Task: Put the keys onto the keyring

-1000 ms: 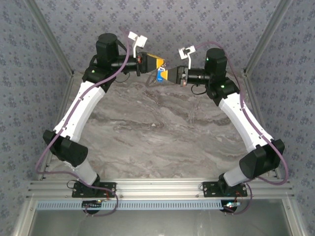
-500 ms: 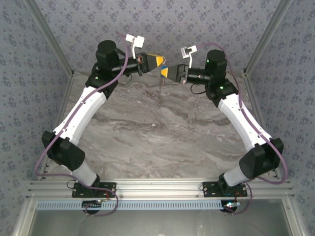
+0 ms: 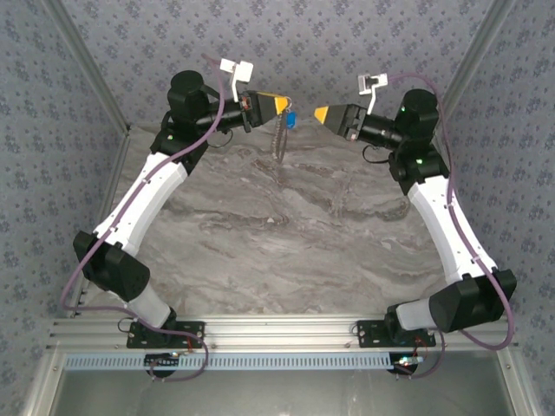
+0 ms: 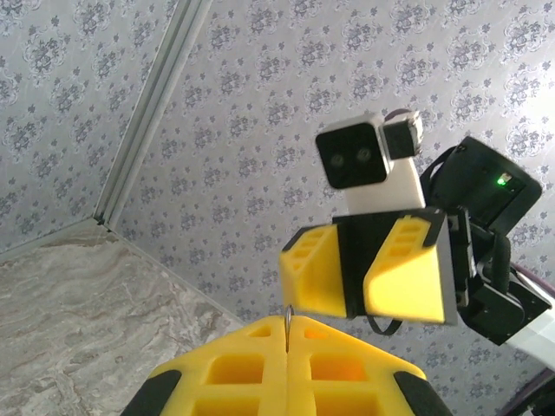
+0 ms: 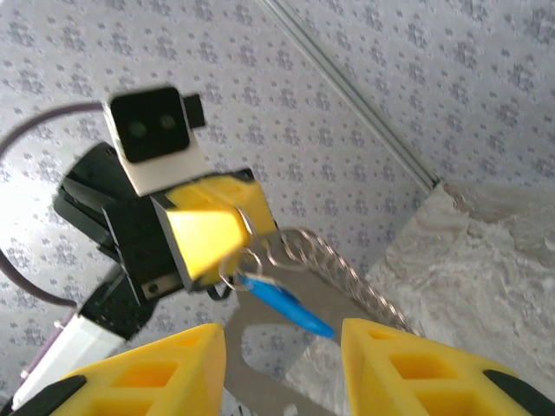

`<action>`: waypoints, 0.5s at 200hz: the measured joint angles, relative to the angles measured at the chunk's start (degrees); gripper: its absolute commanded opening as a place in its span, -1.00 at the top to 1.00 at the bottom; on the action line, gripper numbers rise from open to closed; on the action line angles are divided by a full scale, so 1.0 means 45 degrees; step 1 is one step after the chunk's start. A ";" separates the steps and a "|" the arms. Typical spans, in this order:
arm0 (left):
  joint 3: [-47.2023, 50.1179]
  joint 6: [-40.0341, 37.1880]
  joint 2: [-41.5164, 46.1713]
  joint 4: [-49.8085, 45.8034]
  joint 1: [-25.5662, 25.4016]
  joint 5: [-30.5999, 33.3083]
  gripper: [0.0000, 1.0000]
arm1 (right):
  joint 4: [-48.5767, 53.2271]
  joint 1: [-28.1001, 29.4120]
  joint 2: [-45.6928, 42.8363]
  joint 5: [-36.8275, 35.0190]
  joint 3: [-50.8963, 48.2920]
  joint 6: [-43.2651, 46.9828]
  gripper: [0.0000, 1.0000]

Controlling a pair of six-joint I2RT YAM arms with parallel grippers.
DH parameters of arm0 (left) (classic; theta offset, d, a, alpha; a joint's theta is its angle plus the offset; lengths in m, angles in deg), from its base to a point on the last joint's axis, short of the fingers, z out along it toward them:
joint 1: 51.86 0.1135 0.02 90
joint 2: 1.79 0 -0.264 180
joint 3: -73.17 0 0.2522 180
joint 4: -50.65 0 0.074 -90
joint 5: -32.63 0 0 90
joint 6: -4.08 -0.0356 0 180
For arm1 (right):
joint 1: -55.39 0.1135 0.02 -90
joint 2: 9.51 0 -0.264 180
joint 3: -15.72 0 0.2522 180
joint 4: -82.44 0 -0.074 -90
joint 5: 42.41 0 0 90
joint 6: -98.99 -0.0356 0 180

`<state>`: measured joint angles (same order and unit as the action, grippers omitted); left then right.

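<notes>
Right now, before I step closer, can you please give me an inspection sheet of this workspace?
Surface: grey veined marble tabletop, no damage seen.
Job's things: small key with blue plastic head hangs from the thin pale chain keyring, both off the table.
Clutter: nothing seen.
Grippers: left gripper shut on the keyring; right gripper open, empty, apart from it.
Cables: purple cable loops at the left wrist, untangled.
Surroundings: patterned grey-blue wallpaper walls, aluminium frame rail.
</notes>
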<state>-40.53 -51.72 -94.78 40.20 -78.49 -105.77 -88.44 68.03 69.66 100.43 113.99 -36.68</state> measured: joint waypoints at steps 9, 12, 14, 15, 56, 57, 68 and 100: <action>0.0000 0.0005 -0.0005 0.0000 0.0000 0.0000 1.00 | -0.0189 0.0049 0.0141 -0.0141 0.0306 -0.0160 0.18; 0.0000 0.0005 -0.0005 0.0000 0.0000 0.0000 1.00 | -0.0277 0.0078 0.0209 -0.0175 0.0418 -0.0219 0.18; 0.0000 0.0010 -0.0005 0.0000 0.0000 -0.0005 1.00 | -0.0291 0.0092 0.0253 -0.0199 0.0505 -0.0253 0.18; 0.0000 0.0010 0.0000 0.0000 0.0000 -0.0005 1.00 | -0.0311 0.0092 0.0267 -0.0214 0.0534 -0.0262 0.18; 0.0000 0.0097 0.0000 0.0053 0.0000 -0.0010 1.00 | -0.0869 0.0821 0.1297 -0.0612 0.1885 -0.0641 0.19; 0.0000 0.0097 0.0000 0.0058 0.0000 -0.0005 1.00 | -0.0874 0.0850 0.1326 -0.0622 0.1904 -0.0651 0.19; 0.0000 0.0092 0.0000 0.0083 0.0000 -0.0005 1.00 | -0.0923 0.1059 0.1506 -0.0699 0.1972 -0.0665 0.19; 0.0000 0.0097 0.0024 0.0083 0.0000 -0.0010 1.00 | -0.0831 0.1515 0.1773 -0.0860 0.1972 -0.0661 0.23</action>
<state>-40.53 -51.28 -94.67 40.57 -78.49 -105.81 -92.18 74.85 77.64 96.56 122.86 -39.66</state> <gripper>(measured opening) 0.045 0.399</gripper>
